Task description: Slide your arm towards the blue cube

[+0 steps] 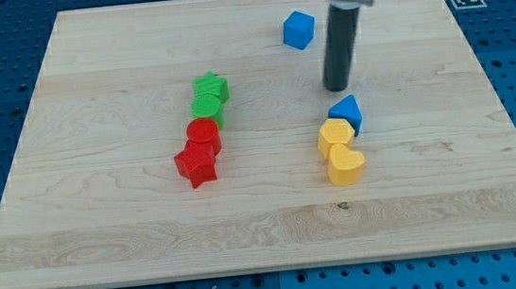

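Observation:
The blue cube (298, 30) sits near the view's top, a little right of centre, on the wooden board (104, 226). My tip (337, 88) touches the board below and to the right of the cube, apart from it. The dark rod rises from the tip to the view's top edge. Just below the tip lies a second blue block (347, 112), wedge-like in shape, a small gap away.
A yellow hexagonal block (335, 137) and a yellow heart (345, 165) lie under the blue wedge. At centre-left a green star (211, 88), a green round block (207, 109), a red cylinder (204, 134) and a red star (196, 165) form a column.

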`<state>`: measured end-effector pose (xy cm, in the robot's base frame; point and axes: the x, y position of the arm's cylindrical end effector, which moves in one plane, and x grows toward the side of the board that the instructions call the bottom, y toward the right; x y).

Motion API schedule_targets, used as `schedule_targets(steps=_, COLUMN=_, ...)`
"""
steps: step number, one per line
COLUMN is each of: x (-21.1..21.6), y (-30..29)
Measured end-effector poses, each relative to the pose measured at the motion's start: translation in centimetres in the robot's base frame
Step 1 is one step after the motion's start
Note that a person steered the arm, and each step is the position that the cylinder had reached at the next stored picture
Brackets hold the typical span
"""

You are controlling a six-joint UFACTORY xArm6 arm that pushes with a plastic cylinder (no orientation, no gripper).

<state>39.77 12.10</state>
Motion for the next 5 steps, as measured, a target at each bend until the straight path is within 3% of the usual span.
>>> schedule_targets(steps=1, x=0.3, y=4.1)
schedule_targets(steps=2, x=3.8, y=5.0)
schedule_targets(steps=5, x=4.7, y=0.2)
